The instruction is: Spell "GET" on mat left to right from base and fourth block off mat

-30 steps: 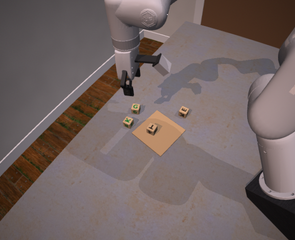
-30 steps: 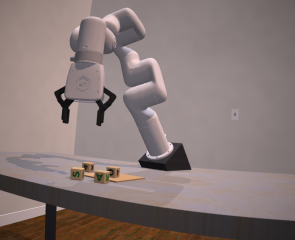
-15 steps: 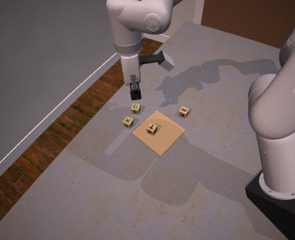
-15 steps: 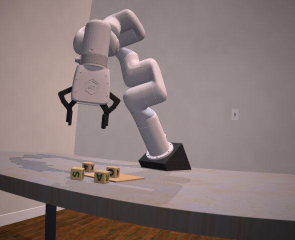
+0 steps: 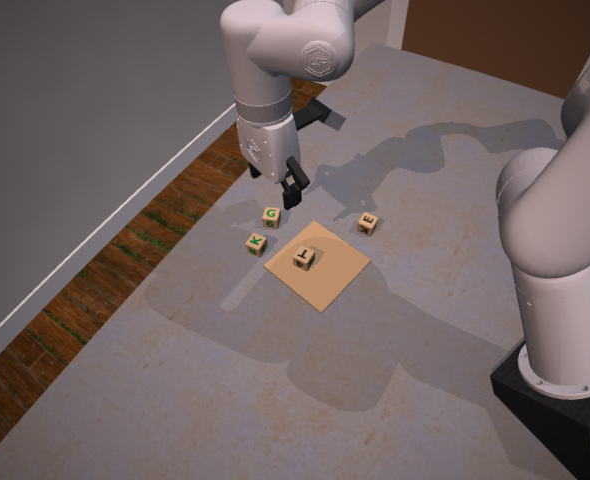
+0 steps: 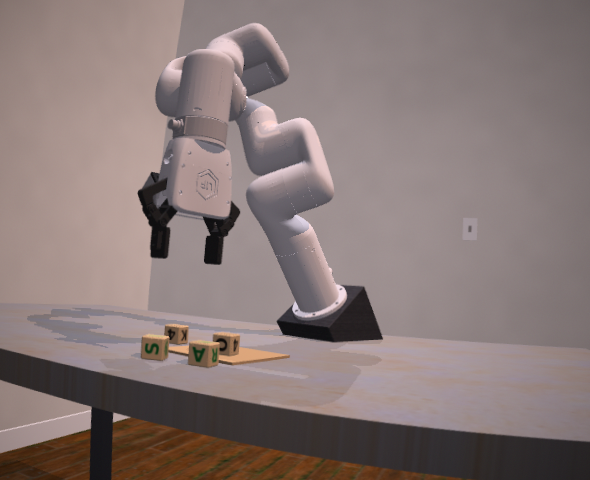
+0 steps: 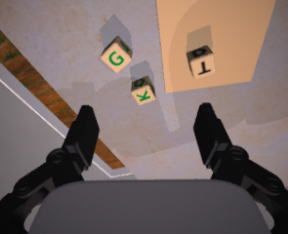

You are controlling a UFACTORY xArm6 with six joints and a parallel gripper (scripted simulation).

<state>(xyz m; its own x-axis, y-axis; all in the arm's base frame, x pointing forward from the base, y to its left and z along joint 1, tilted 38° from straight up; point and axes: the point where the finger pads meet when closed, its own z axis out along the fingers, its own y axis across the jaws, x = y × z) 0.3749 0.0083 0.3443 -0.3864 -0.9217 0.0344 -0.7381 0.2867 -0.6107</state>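
Left to right in top view: K blk (image 5: 256, 244) (image 6: 203, 353) (image 7: 144, 92) sits on the tabletop (image 5: 197, 413) (image 6: 466, 382), just off the mat's left corner, green K up. G blk (image 5: 271, 217) (image 6: 154, 347) (image 7: 116, 56) is near it, a bit farther up in that view, also off the mat, green G up; the two stand apart. Gripper (image 5: 277, 190) (image 6: 186, 255) (image 7: 145, 116) hangs above the table, fingers wide, nothing btwn them, tips pointing down & clear of all blks. T blk (image 5: 303, 258) (image 6: 226, 343) (image 7: 201, 63) is on the mat (image 5: 331, 279) (image 6: 259, 355) (image 7: 231, 39), toward its left side, dark T up; letter looks upside down in wrist view. Mat lies flat. E blk (image 5: 367, 224) (image 6: 175, 334) is on the table past the mat's upper R edge, dark E up, off the mat. Far R: arm's black base (image 5: 543, 413) (image 6: 360, 315), well apart from the blks. So only 1 of the 3 GET blks is on the mat; no row there.
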